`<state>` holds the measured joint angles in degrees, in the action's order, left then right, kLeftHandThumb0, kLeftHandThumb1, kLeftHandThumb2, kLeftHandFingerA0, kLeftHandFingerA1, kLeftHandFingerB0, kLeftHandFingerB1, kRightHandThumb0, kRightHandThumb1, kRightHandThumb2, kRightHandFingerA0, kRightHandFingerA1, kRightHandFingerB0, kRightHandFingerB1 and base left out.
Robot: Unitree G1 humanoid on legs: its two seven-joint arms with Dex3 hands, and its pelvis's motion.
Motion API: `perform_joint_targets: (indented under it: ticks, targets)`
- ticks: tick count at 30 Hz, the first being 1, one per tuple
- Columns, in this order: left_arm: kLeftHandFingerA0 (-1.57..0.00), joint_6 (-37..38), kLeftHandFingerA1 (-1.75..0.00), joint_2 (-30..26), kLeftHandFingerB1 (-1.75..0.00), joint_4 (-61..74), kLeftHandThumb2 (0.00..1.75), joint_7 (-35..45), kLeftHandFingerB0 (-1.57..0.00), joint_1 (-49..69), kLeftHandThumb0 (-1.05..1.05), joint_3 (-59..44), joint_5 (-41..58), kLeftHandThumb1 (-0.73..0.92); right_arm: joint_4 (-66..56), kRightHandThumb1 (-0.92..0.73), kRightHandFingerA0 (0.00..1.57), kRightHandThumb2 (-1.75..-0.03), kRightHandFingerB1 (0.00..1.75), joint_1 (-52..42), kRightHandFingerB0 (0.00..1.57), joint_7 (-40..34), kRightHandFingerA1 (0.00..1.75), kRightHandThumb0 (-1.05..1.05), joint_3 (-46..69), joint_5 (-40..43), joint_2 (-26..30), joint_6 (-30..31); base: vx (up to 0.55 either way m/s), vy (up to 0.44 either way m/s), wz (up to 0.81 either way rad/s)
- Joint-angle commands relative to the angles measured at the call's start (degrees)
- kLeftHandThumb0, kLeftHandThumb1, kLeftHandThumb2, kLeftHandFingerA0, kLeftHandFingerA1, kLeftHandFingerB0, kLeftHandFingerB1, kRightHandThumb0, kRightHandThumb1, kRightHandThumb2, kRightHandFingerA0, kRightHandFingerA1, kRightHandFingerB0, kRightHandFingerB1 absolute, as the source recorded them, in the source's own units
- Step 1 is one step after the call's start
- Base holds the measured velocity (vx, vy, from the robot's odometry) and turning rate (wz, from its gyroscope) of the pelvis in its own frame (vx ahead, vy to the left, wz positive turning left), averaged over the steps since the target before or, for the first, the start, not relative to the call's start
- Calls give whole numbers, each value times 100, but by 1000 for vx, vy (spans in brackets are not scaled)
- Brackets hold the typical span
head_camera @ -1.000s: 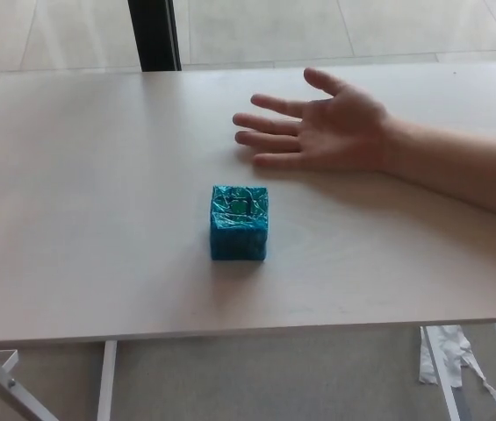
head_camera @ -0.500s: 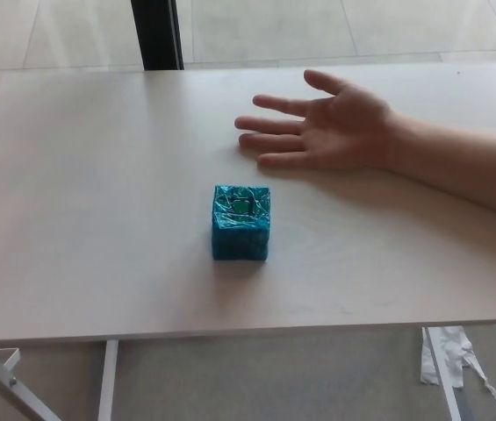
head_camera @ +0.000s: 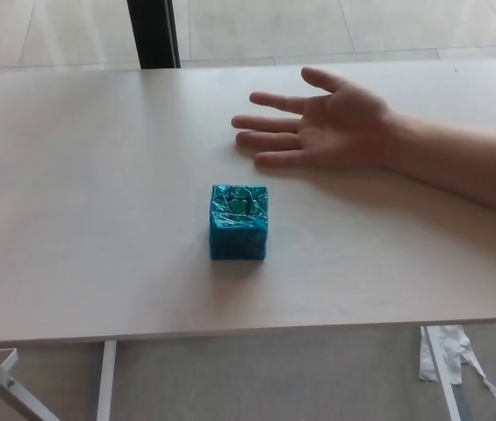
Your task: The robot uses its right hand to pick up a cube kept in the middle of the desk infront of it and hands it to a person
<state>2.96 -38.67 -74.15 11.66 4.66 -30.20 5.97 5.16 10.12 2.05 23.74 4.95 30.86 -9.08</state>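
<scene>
We see the cube [head_camera: 239,221] sitting on the pale surface [head_camera: 81,219], roughly in the middle of it and a little toward the near edge. It is teal, wrapped in shiny crinkled film, and rests flat on one face with nothing touching it. A small green patch shows on its top.

Beyond the cube, toward the far right, a person's hand [head_camera: 331,130] lies palm up on the surface, its fingers spread and pointing to our left. The forearm [head_camera: 467,167] runs out of the picture on the right. The hand is near the cube but clearly apart from it, with bare surface between the two.

Neither of our own hands shows in the head view, so we cannot say whether their fingers are open, closed or gripping anything.

Past the far edge we see a tiled floor [head_camera: 318,26] and a dark upright post [head_camera: 153,33]. Below the near edge, white metal legs [head_camera: 105,381] of the surface show, and a white crumpled scrap [head_camera: 445,351] lies at the lower right.
</scene>
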Motion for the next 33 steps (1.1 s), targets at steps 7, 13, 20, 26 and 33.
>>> perform_joint_targets:
  ticks: [7,13,20,26,33]
  targets:
    - [-58,156,-60,66,-40,25,58,-66,-52,37,-61,-109,232,59,-825,-65,12,-61,35,3133,12,806,54,-84,-3384,-1579,-1038,1796,0,0,0]
    - [-57,166,-60,46,-39,31,58,-42,-50,52,-63,-35,158,59,-106,-50,19,-90,44,3501,12,941,58,-83,-4435,-2188,-1431,2017,0,0,0]
    - [-55,179,-60,42,-40,41,58,1,-50,33,-62,0,132,60,848,-64,18,-60,38,3820,17,826,57,-85,-5245,-2589,-1777,1925,0,0,0]
    - [-54,221,-59,13,-40,45,58,24,-51,64,-64,61,75,60,1689,-63,22,-60,34,4031,21,609,56,-82,-5728,-2880,-1941,1783,0,0,0]
    - [-57,195,-59,20,-40,50,58,-39,-52,15,-64,151,39,60,2540,-50,23,-91,46,4224,18,470,59,-81,-6205,-3146,-2371,1909,0,0,0]
